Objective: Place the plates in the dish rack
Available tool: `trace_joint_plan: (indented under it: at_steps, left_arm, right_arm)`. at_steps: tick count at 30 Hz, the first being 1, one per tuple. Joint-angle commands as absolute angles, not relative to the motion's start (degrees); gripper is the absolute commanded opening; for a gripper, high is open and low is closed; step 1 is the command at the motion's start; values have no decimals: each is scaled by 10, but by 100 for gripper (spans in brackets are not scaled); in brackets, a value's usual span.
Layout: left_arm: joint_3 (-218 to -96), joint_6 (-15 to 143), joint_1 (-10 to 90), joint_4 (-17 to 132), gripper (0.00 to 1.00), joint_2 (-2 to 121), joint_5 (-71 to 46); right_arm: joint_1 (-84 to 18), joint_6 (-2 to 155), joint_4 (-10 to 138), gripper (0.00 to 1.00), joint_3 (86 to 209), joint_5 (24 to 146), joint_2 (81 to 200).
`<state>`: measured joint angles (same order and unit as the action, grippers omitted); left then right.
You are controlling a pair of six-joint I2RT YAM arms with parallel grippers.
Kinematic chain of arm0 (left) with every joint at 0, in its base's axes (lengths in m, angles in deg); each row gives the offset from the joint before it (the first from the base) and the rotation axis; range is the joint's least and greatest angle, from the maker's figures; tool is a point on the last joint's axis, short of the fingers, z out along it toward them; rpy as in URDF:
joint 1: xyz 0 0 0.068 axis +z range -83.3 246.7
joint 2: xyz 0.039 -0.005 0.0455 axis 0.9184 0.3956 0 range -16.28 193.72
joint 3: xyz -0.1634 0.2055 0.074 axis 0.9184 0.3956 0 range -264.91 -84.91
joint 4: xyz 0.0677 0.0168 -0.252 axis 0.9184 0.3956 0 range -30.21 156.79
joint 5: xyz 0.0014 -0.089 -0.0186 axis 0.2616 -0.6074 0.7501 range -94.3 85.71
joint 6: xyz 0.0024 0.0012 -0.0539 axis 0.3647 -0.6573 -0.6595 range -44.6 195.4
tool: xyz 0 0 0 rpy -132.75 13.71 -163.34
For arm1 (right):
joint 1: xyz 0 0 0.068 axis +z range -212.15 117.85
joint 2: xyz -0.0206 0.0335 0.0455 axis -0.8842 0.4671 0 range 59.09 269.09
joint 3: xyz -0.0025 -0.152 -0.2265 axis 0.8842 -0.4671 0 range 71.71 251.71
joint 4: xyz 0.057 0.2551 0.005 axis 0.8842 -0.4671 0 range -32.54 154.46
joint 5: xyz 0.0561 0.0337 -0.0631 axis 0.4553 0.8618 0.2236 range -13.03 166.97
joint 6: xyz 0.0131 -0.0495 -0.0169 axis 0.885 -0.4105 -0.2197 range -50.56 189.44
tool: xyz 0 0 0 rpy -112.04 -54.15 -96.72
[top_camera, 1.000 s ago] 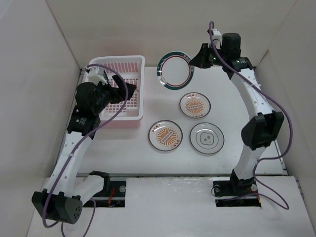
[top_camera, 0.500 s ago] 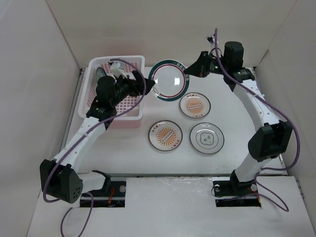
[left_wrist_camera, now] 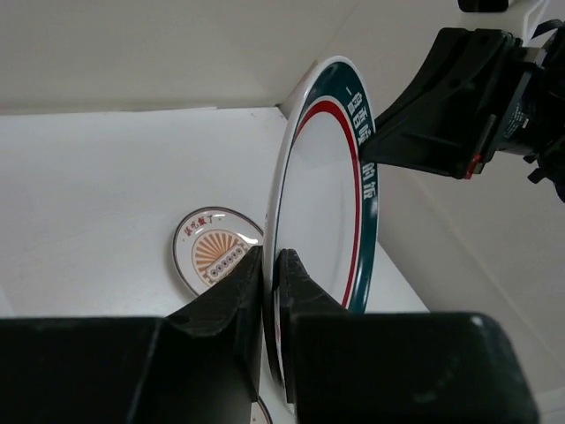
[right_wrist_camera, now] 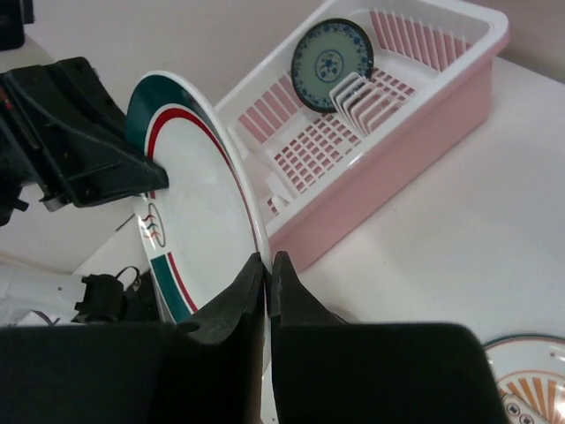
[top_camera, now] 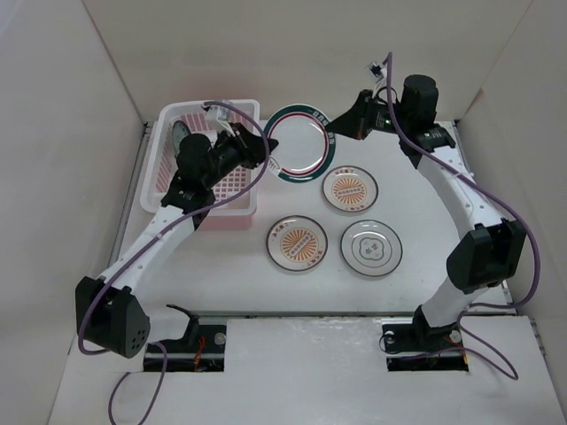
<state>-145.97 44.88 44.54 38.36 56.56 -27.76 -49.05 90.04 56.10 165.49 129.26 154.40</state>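
Teal plate [top_camera: 301,146] hangs in the air just right of the rack's [top_camera: 229,215] far right corner, stood on edge and pinched from both sides. The right gripper [top_camera: 341,124] is clenched on the rim farthest from the rack. The left gripper [top_camera: 264,159] is clenched on the rim nearest it, one finger on each face of the plate in the left wrist view.

This reads as a handover. The right arm likely cannot reach deep into the rack, so it offers the plate upright, the attitude needed to slip between the tines. The left arm, on the rack's side, takes it. Two grips at once keep the plate from swinging until one lets go; I judge the right one should release next.

Inside the rack a dark plate [right_wrist_camera: 333,55] already stands in the tines. Three more lie flat on the table right of the rack: a sunburst plate [top_camera: 349,189], a second sunburst plate [top_camera: 297,242] and a grey plate [top_camera: 371,247].

A second ago the left gripper sat over the rack, spread wide, and the right arm alone held the teal plate farther right of the rack. Half a second ago the left fingers had reached the rim but stood apart. Now they have closed on it, and the plate is a little nearer the rack. The three flat plates have not shifted.
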Motion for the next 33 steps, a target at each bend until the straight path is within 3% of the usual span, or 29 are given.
trace_joint_plan:
  at_steps: [1,2,3,4,5,10,17,25,33]
  left_arm:
    - [-1462,474,443,326,0,540,-260]
    - [-1457,474,443,318,0,532,-255]
    - [-1450,474,443,312,0,525,-255]
    - [-1449,480,443,312,0,513,-246]
    - [-1460,486,443,322,0,513,-239]
    - [-1546,602,443,471,0,506,-106]
    - [-1614,755,450,534,0,524,110]
    - [-1485,938,492,311,0,552,236]
    - [-1471,969,548,218,0,644,233]
  right_arm:
    - [-466,933,634,6,1661,1350,1519]
    - [-466,940,634,18,1661,1358,1519]
    - [-466,940,639,65,1661,1358,1525]
    - [-466,940,639,87,1661,1358,1525]
    - [-466,940,639,100,1661,1358,1525]
    - [-485,940,615,100,1635,1253,1530]
    - [-475,855,506,100,1635,1099,1520]
    - [-452,845,513,100,1579,1083,1490]
    - [-422,845,524,100,1538,1072,1457]
